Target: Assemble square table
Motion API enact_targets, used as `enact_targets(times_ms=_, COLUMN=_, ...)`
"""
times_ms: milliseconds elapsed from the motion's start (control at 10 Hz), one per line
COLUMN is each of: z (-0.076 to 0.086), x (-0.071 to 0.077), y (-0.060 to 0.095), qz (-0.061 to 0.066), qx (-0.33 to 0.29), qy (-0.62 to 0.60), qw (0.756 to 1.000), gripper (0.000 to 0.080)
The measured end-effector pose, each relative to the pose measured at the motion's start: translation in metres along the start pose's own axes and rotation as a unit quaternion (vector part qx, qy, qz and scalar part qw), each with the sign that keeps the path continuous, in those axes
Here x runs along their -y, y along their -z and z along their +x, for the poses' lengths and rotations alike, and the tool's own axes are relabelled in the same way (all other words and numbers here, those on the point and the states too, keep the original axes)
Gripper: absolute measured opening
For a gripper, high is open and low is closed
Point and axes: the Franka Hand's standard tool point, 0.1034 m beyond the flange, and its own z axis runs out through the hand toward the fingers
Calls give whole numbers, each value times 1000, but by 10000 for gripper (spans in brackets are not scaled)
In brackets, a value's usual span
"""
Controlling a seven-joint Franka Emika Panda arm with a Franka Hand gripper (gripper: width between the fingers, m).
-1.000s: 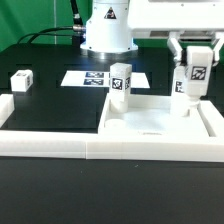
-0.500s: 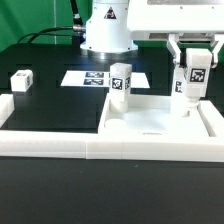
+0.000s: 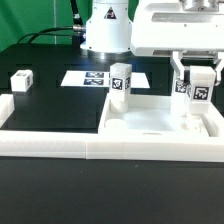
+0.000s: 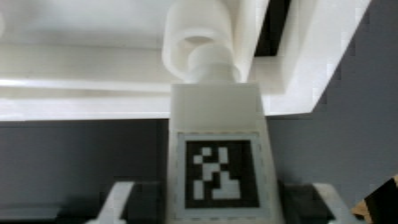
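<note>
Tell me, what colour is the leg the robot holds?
White leg with a black-and-white tag; wrist view shows it best.

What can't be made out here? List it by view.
Exterior view: whether the held leg sits in the square table; white on white, too small.
Wrist view: the gripper, cut off by the edge.
A fourth leg: not in the wrist view.
</note>
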Motion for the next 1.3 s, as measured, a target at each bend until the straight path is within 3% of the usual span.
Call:
enact_targets(times_ms=1200, z=-9, x=-4, y=-18, qz=-7, qx=7, qy=7, qw=1000, gripper=294)
enact_targets(times_ms=1300, z=-9, x=-4, y=-18, qz=-7, qx=8, qy=7, qw=1000, gripper=542)
